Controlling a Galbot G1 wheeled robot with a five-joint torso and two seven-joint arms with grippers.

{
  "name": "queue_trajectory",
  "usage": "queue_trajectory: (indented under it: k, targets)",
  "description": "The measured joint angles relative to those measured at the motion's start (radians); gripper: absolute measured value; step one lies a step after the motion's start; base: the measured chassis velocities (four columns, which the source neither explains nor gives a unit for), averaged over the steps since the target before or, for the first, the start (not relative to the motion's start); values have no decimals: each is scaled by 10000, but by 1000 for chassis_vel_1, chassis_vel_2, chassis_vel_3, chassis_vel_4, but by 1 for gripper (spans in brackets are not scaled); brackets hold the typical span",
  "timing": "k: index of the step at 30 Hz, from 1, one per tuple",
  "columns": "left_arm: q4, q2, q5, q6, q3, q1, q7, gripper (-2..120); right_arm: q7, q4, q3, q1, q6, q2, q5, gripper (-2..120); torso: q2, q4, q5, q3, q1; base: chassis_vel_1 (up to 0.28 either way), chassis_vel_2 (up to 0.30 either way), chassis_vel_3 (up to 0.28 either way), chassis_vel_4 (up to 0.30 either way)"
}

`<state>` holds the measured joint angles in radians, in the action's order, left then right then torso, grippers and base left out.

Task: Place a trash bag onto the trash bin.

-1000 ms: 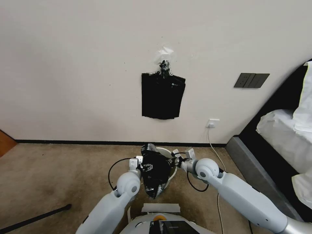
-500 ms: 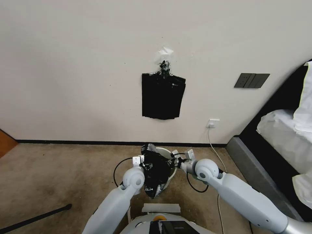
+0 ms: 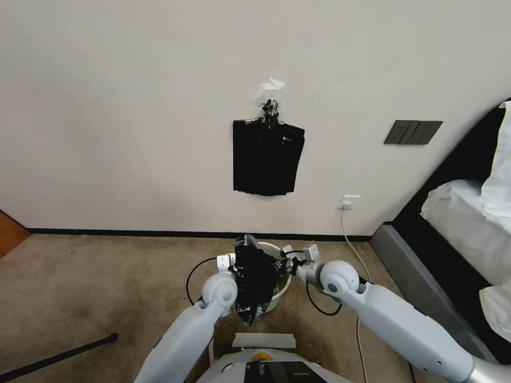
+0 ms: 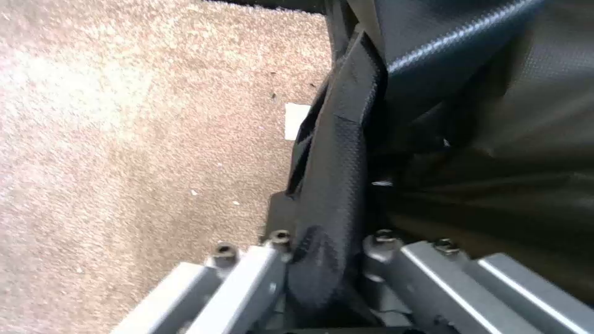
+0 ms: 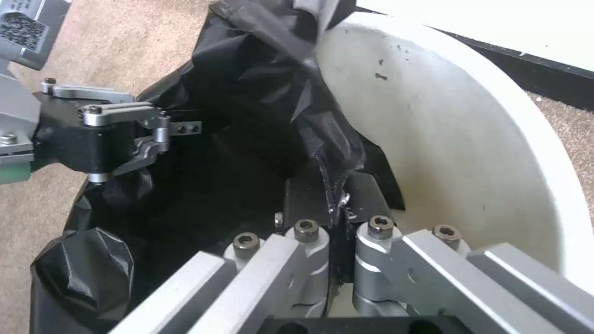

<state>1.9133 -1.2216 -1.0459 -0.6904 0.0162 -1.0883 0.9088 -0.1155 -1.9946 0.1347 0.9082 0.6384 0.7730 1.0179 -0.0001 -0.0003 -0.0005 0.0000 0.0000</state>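
— How many bins and loose bags?
— One trash bin (image 3: 281,284), one trash bag (image 3: 254,282).
— And on the wall?
— One bundle of black bags (image 3: 266,157), one switch panel (image 3: 413,132), one socket (image 3: 348,202).
— Grippers?
— Two: left gripper (image 5: 176,128), right gripper (image 5: 337,204).

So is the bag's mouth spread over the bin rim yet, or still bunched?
Still bunched. The trash bag hangs crumpled over the near-left side of the trash bin, pinched by the left gripper and right gripper; bare rim shows.

Black trash bag (image 3: 254,282), cream-white trash bin (image 3: 280,291)
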Motion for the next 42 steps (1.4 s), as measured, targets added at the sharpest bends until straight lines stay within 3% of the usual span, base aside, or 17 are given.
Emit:
queue_trajectory:
  k: [5,11,15,19,30,37,40,42]
  targets:
    - [61,80,-48,374,-88,-120,-42,3,-24,-160,-267,236,-53,20,-22,0,0,0,0,0,0,0,0,0,0]
    - [369,383,119,967,-258,-340,-571,1,3,-498,-677,584,-787,25,-864,0,-1,-2,1,2,1,0,0,0,0]
    - [708,626,544,1437,-388,-516,-1269,1,-40,-711,-787,498,-1278,-28,-1372,0,-1,4,3,1,2,0,0,0,0]
    - [1250,1044,1681,2324,-500,-825,-2595,1,-133,-786,-900,-281,-1525,-261,-1484,0,-1,4,6,2,1,0,0,0,0]
    - [2207,1695,2879,2758,-857,-1305,-3923,1,-132,-918,-515,-2084,-1803,-1493,-902,0,-1,3,7,0,0,0,0,0,0]
    - [2583,1914,3399,2863,-969,-1538,-4672,1,-69,-885,-347,-2446,-1769,-2074,-518,0,0,2,6,0,0,0,0,0,0]
    - [2794,2124,3878,3248,-1115,-1754,-5498,1,141,-748,-271,-2585,-1693,-2544,-227,0,0,4,7,0,1,0,0,0,0]
    - [2842,2175,3912,3433,-1180,-1816,-5699,1,271,-713,-267,-2608,-1654,-2728,-167,0,0,4,6,0,0,0,0,0,0]
